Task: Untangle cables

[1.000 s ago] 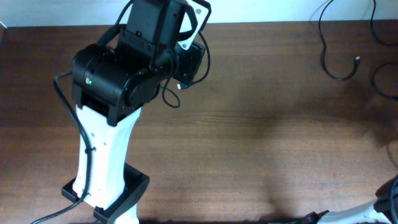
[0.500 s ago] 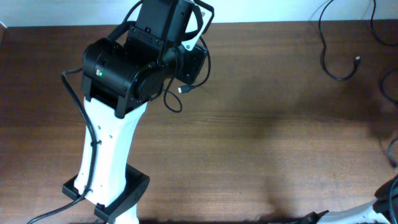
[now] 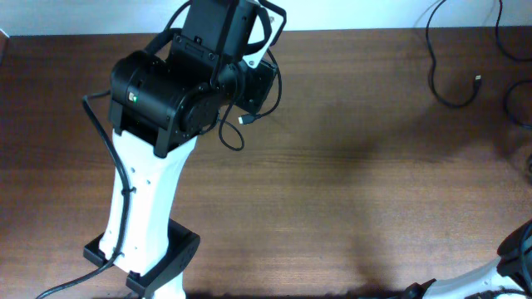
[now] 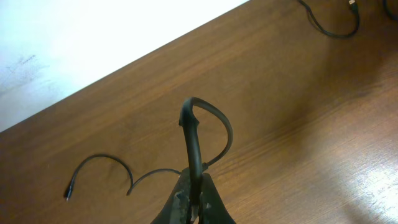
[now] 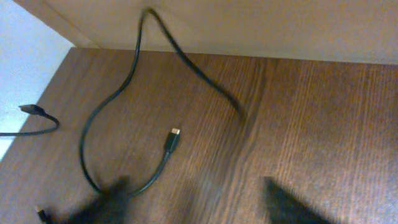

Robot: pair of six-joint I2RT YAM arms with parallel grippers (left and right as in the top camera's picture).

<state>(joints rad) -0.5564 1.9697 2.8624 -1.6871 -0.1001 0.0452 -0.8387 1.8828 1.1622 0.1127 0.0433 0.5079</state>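
Overhead, the black-and-white left arm [image 3: 145, 166] leans over the dark brown wooden table [image 3: 349, 191] at the left side; just beside its black wrist a short thin black cord loop with a small plug [image 3: 226, 137] shows, hanging from the left gripper. In the left wrist view the left gripper [image 4: 194, 186] is pressed together, pinching a thin black flexible cable [image 4: 194, 134] that stands up from the fingers and bends over to the right; on the table beyond lie two curved thin black cord pieces [image 4: 102, 158], the left one ending in a small plug. Far right near the table's back edge lies a long looping black cable with a small metal-tipped plug [image 3: 440, 87], apart from everything on the left; another black cord [image 3: 501, 37] runs at the right edge. Right wrist view shows a different cable's loop, just let go and still moving; the right gripper [image 5: 199, 199] is blurred, fingers [image 5: 286, 199] spread wide with nothing between them.
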